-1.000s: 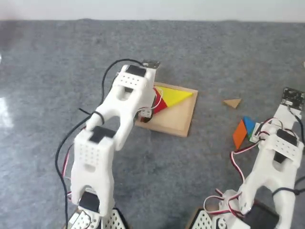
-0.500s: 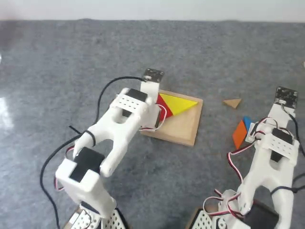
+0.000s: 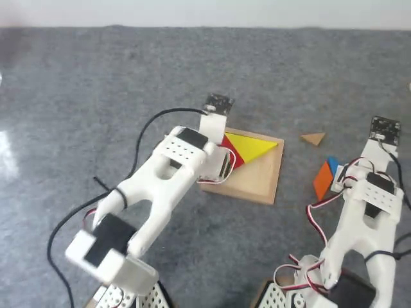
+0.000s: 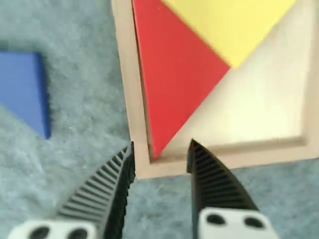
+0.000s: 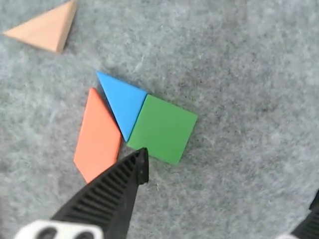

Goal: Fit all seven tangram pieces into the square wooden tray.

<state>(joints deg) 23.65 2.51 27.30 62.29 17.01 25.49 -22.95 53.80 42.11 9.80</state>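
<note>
Found the tray (image 3: 268, 194) mid-bench, red triangle (image 4: 174, 84) and yellow triangle (image 4: 234, 25) seated inside. Saw the left end effector (image 4: 160, 164), jaws apart, straddling its left corner rim. Judged the right end effector (image 5: 227, 181), spread wide, nearer the orange piece (image 5: 98, 134), blue triangle (image 5: 122, 102) and green square (image 5: 162, 129) lying right of the tray.

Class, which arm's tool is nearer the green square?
Right. The right tool hangs just by the green square; the left tool is far off, at the wooden tray's corner.

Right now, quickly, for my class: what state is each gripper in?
Left gripper: open, astride a corner of the tray, holding nothing.
Right gripper: open wide above the green square, holding nothing.
</note>
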